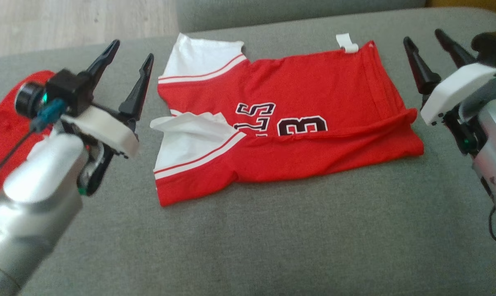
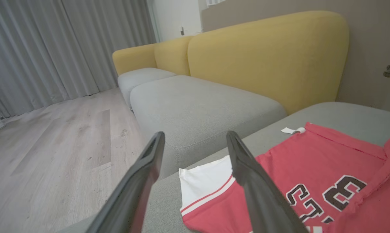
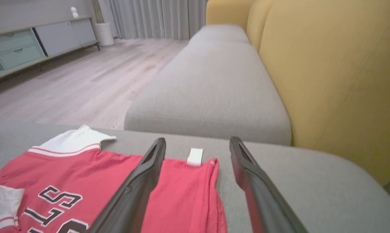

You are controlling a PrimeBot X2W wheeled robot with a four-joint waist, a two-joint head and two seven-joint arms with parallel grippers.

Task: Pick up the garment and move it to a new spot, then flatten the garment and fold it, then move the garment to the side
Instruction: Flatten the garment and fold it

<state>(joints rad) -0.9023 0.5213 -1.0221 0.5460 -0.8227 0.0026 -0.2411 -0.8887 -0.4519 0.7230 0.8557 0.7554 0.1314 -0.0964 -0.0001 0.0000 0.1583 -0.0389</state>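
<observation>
While the red jersey (image 1: 314,86) lies partly folded in the middle of the grey seat (image 1: 272,238), the left gripper (image 1: 133,49) is over the seat's left part and the right gripper (image 1: 422,36) is at its right edge. Both have their fingers spread apart and hold nothing. Another red cloth (image 1: 9,123) lies at the seat's left edge.
</observation>
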